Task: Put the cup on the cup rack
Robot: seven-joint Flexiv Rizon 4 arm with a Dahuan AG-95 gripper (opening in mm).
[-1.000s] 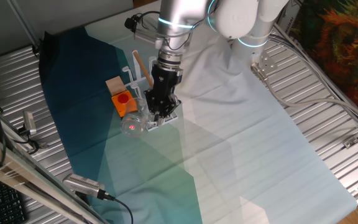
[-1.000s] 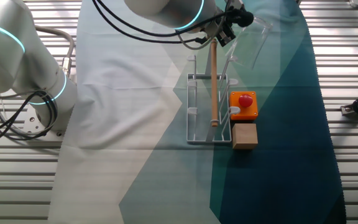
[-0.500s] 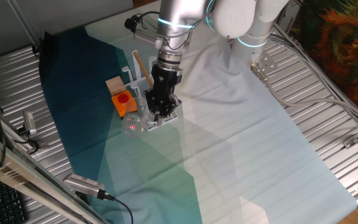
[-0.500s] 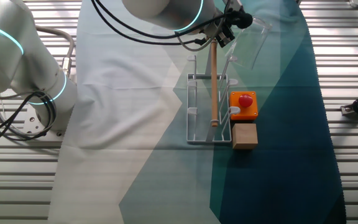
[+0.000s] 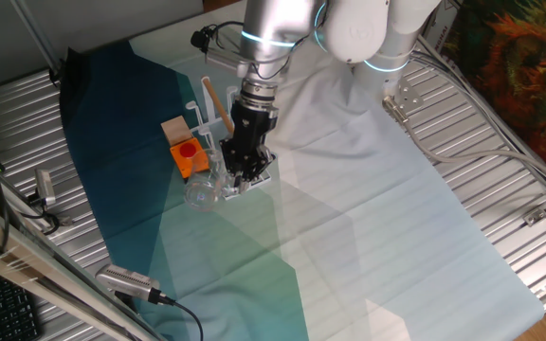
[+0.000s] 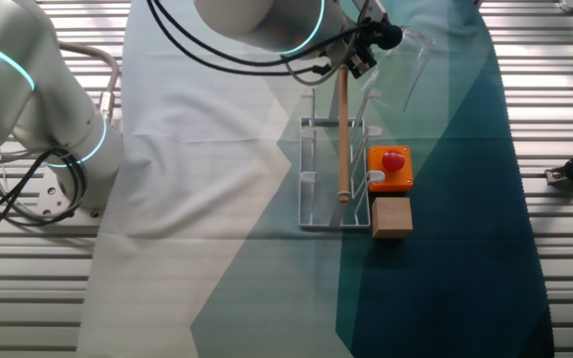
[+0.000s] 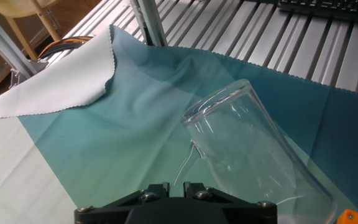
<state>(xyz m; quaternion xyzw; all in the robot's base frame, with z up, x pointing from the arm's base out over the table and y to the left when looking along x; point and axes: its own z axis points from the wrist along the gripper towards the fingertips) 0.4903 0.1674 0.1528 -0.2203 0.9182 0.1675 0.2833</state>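
A cloth in teal and pale panels covers the surface [image 6: 227,288], w/ slatted metal either side. The rack [image 6: 332,175] stands mid-cloth, an orange box [image 6: 390,167] and a wooden block [image 6: 391,217] just beside it, and a wooden rod [image 6: 343,134] leaning among the pegs. The tool [image 5: 243,169] is closed on the cup [image 7: 250,149], apparently by its handle (the hand view shows the jaws drawn nearly together at the bottom edge, the clear mug tilted, base up and away). In one fixed view the cup [image 5: 203,188] hangs just beside the rack's near end, above the cloth; in the other it [image 6: 403,65] sits past the rack's far end.

To do this step well: line the cup mouth over a free peg, keep clear of the rod and box, lower slowly, and release only once the peg carries the weight. Glass is slippery, so no jerks.
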